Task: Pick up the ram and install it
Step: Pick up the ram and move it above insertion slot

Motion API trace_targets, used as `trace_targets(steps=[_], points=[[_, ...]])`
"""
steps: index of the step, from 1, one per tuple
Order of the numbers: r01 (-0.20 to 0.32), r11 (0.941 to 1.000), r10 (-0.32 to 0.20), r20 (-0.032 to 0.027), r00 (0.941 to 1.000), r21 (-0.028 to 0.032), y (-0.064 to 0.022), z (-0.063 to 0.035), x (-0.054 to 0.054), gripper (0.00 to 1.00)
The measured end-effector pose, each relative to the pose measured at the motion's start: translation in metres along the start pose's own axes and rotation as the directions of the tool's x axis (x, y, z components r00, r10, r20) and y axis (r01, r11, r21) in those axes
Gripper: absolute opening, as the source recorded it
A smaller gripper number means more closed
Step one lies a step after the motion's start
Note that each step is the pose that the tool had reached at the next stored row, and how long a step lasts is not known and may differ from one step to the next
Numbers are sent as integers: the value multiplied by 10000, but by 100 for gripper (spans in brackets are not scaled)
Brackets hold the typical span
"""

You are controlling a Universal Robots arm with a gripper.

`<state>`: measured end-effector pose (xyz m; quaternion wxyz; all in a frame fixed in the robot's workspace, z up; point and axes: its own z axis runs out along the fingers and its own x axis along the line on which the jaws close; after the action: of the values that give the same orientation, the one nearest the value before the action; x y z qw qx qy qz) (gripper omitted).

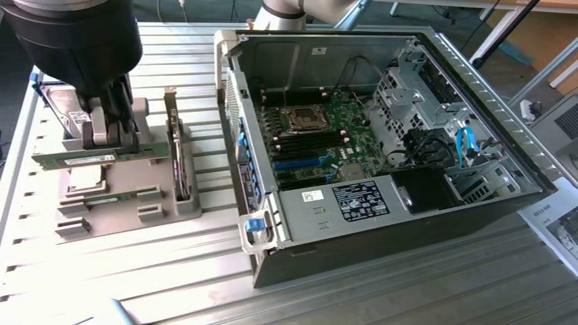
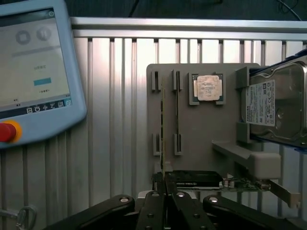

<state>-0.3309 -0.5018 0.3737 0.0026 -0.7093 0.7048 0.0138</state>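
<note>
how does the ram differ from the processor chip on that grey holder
The ram is long and narrow; the processor chip is small and square. The ram is held on edge in the gripper, the processor chip lies flat in a recess. The ram shows a thin edge, the processor chip its silver face. Only the processor chip sits in the grey holder.

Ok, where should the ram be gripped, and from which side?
Pinch the ram across its two flat faces, on the upper long edge near mid-length, coming straight down: it is a thin stick standing on edge. The gripper is shut on it that way.
</note>
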Motion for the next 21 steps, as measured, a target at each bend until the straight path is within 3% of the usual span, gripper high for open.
trace_targets(steps=[3, 21], points=[[-1, 10000, 1, 0, 10000, 0, -24, -101, -2, 12], [-1, 10000, 1, 3, 10000, 1, -111, -424, -9, 12]])
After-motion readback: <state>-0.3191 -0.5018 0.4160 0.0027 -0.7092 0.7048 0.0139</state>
